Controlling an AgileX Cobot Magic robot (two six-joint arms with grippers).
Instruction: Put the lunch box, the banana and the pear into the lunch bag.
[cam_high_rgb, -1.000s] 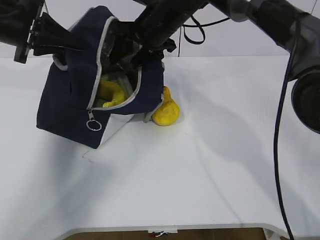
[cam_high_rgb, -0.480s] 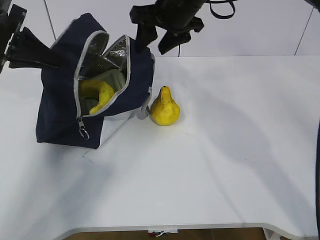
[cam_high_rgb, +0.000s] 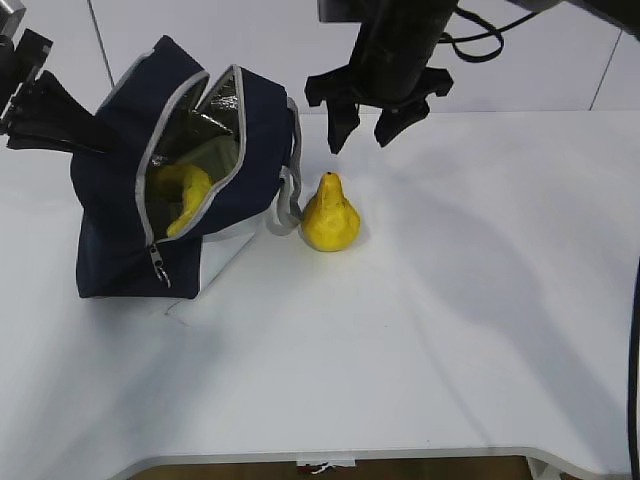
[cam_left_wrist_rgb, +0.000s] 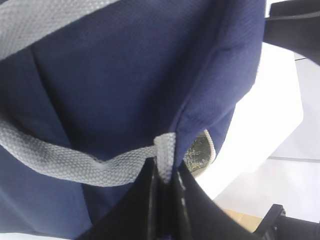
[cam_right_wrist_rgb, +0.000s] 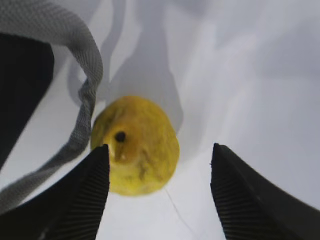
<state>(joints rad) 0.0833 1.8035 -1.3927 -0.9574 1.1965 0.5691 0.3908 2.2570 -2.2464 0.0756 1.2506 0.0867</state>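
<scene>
The pear (cam_high_rgb: 330, 215) stands upright on the white table (cam_high_rgb: 450, 320), long axis vertical, narrow neck and dark stem tip pointing straight up. It is squat and yellow-orange, widest near its base, with faint darker mottling on the skin. From the right wrist view the stem end faces the camera as a small dark dot on a rounded yellow top. The pear sits just beside the lower right corner of the lunch bag (cam_high_rgb: 110, 230), next to a grey webbing handle (cam_high_rgb: 287, 205) that hangs down there.

The lunch bag is navy-blue fabric with a white lower panel, tilted so its zippered mouth faces forward and up. The grey zipper is parted, exposing silver foil lining. Inside the mouth lies the banana (cam_high_rgb: 188, 195), curved and yellow, its long axis running roughly up and down along the opening (only part of it shows).

The right gripper (cam_high_rgb: 360, 125) hangs above the pear with jaws spread wide and nothing between them; the right wrist view shows the two ribbed fingers (cam_right_wrist_rgb: 80, 200) flanking the pear from above, apart from it.

The left gripper (cam_left_wrist_rgb: 165, 185) is at the bag's upper left, clenched on another grey webbing strap (cam_left_wrist_rgb: 75, 162) at the bag's back.
</scene>
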